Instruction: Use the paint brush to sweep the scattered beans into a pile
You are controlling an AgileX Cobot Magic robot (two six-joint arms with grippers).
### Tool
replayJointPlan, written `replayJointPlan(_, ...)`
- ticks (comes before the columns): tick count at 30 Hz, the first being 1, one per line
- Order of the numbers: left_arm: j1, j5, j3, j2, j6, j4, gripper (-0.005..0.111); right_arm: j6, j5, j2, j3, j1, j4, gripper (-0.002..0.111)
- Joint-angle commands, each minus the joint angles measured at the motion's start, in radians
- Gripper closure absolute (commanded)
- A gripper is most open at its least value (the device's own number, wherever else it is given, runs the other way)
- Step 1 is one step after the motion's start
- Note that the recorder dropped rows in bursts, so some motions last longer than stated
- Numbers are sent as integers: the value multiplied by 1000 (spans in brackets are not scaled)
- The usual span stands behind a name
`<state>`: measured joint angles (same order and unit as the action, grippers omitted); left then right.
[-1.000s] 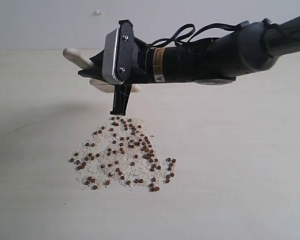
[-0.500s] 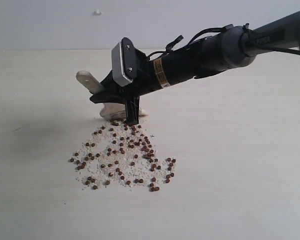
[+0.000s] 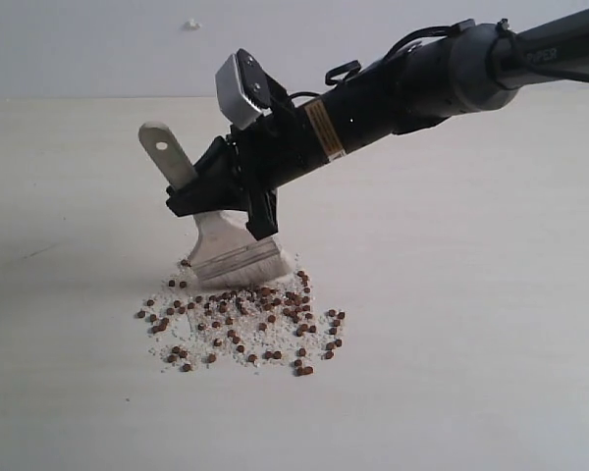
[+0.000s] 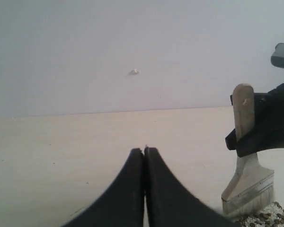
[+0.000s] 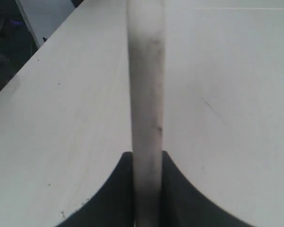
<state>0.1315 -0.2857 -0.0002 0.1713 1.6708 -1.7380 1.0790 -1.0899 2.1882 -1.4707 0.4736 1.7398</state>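
1. We see the right tool point(image 3: 221, 196) clamped on the pale wooden handle of the paint brush point(image 3: 234, 253), its jaws drawn in narrow against the wood on both sides; its arm reaches in from 2 o'clock in the exterior view
2. The brush stands tilted, the handle end with its hole leaning toward 11 o'clock and the off-white bristles down on the desk point(image 3: 471, 343)
3. The bristles touch the 12 o'clock edge of the beans point(image 3: 245, 329)
4. The beans lie near the middle of the desk as a loose, low spread of reddish-brown pellets and whitish grains, thicker just under the bristles, with stragglers out at 8 o'clock and 4 o'clock
5. The left tool point(image 4: 144, 151) is fully closed, jaw pressed to jaw with nothing between them, and sits well apart from the brush
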Motion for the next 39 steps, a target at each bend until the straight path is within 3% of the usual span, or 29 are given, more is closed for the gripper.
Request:
replayJointPlan(1,-3,-6,0,-8,-1,-6,107,-44,67,-53,9,-2,5,108)
replayJointPlan(7,-3,-6,0,-8,-1,-6,107,-235,208,-54,9,-2,-51,108)
replayJointPlan(15,-3,-6,0,-8,-1,-6,107,-630,166,9,9,3,-366,108)
replayJointPlan(20,-3,-6,0,-8,-1,-6,107,-720,62,80,-3,3,-450,108)
replayJointPlan(26,-3,-6,0,-8,-1,-6,107,-643,-1,157,-65,3,-386,108)
replayJointPlan(33,-3,-6,0,-8,-1,-6,107,-300,-21,146,-104,3,-18,108)
replayJointPlan(39,-3,-6,0,-8,-1,-6,107,-168,-131,140,-106,3,5,108)
